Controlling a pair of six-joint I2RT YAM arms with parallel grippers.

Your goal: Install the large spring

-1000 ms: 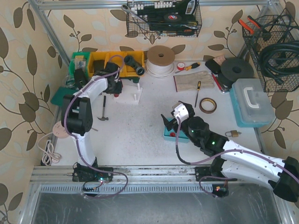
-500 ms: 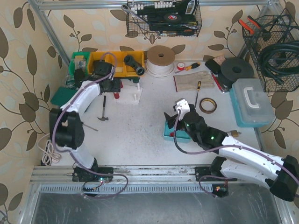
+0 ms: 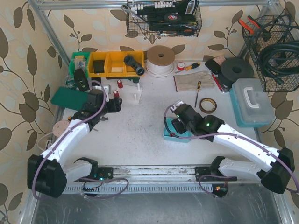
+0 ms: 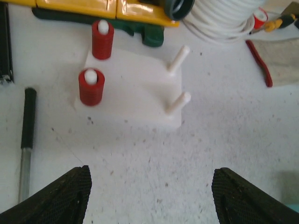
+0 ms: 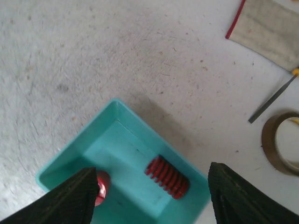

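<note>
A white peg base (image 4: 133, 88) stands on the table, also in the top view (image 3: 127, 96). Its two left pegs carry red springs (image 4: 102, 39) (image 4: 91, 87); its two right pegs (image 4: 177, 59) are bare. My left gripper (image 4: 149, 186) is open and empty, hanging short of the base's near side (image 3: 113, 105). A teal tray (image 5: 140, 121) holds a red coil spring (image 5: 167, 176) lying on its side, and another red piece (image 5: 101, 186) half hidden behind my finger. My right gripper (image 5: 152, 184) is open above the tray (image 3: 180, 125), with the spring below its fingers.
A hammer (image 4: 25, 135) lies left of the base. Yellow bins (image 3: 110, 64), a white cord coil (image 3: 160, 60), a cloth (image 3: 191, 82), a screwdriver (image 3: 197, 92), a tape ring (image 3: 208, 105) and a blue case (image 3: 252, 102) lie around the back and right.
My left arm has drawn back from the peg base toward the near left, leaving two red springs on the pegs. My right gripper has swung over the teal tray.
</note>
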